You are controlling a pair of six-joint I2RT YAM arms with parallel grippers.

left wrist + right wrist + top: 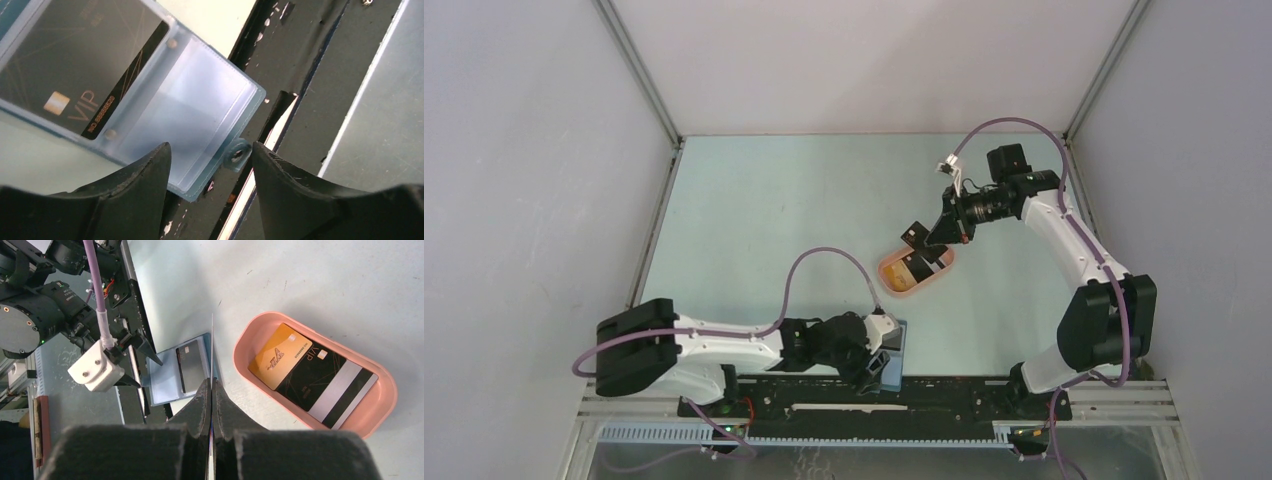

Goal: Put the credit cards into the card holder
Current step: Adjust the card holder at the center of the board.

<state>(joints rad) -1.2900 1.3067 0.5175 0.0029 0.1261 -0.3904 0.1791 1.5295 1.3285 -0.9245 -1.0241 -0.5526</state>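
l hand (211, 151) spread over open card holder (200, 95) at near table edge, vip card (65, 65) inside. r hand (211, 383) pinching dark card (914, 234) above pink tray (239, 342) w/ orange card (280, 357).

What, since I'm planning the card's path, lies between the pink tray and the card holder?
Only bare table lies between the pink tray and the card holder. The top view shows it best, and the right wrist view shows it too.
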